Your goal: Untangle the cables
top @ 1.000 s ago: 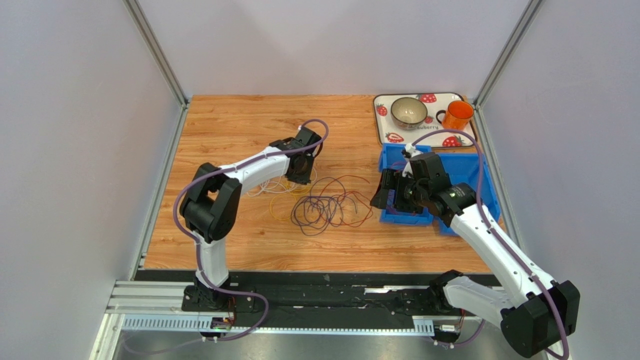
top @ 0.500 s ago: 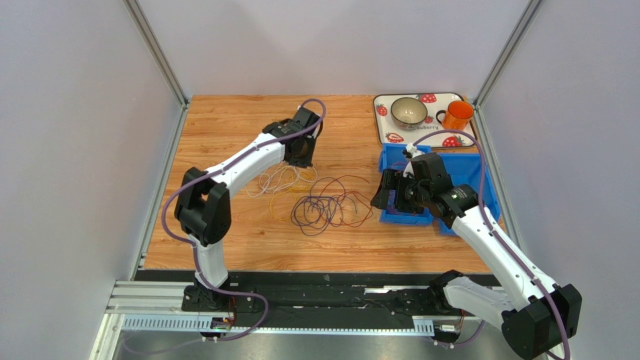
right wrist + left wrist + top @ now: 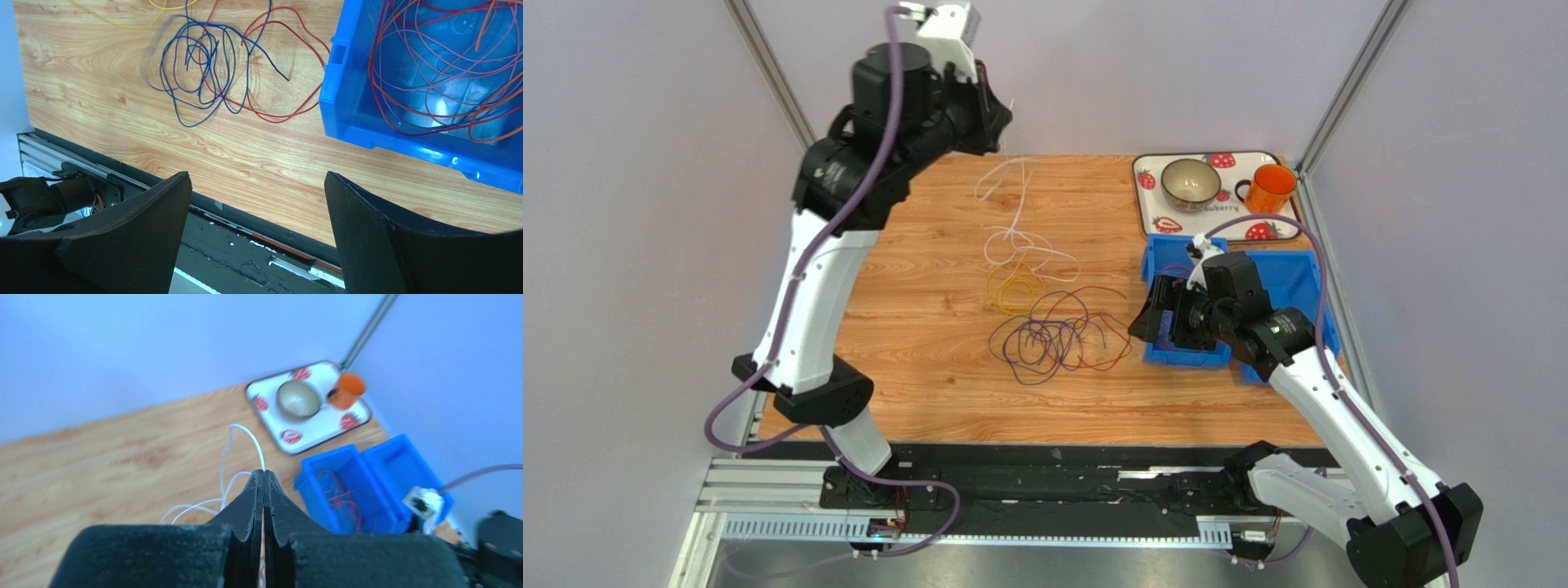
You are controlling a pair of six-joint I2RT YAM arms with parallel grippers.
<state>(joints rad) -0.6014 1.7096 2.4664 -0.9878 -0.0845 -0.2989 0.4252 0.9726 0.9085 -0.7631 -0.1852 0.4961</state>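
Observation:
My left gripper [image 3: 997, 118] [image 3: 264, 473] is raised high over the back of the table and shut on a white cable [image 3: 1011, 211] [image 3: 247, 432]. The cable hangs from the fingertips in loose loops down to the wood. A yellow cable [image 3: 1014, 289] lies under its lower end. In front of it a tangle of blue and red cables [image 3: 1058, 336] [image 3: 202, 61] rests on the table. My right gripper [image 3: 1146, 324] [image 3: 256, 177] hovers open just right of the tangle, at the blue bin's edge, holding nothing.
A blue bin [image 3: 1292, 277] [image 3: 368, 131] [image 3: 368, 478] at the right holds orange-red wires [image 3: 430, 61]. Behind it a strawberry tray [image 3: 1152, 203] [image 3: 269, 395] carries a bowl [image 3: 1192, 181] [image 3: 298, 398] and an orange cup [image 3: 1269, 188] [image 3: 347, 391]. Walls enclose the table on three sides.
My left gripper has closed on the white cable and lifted it high toward the back, pulling it up out of the pile. The right arm has stayed still.

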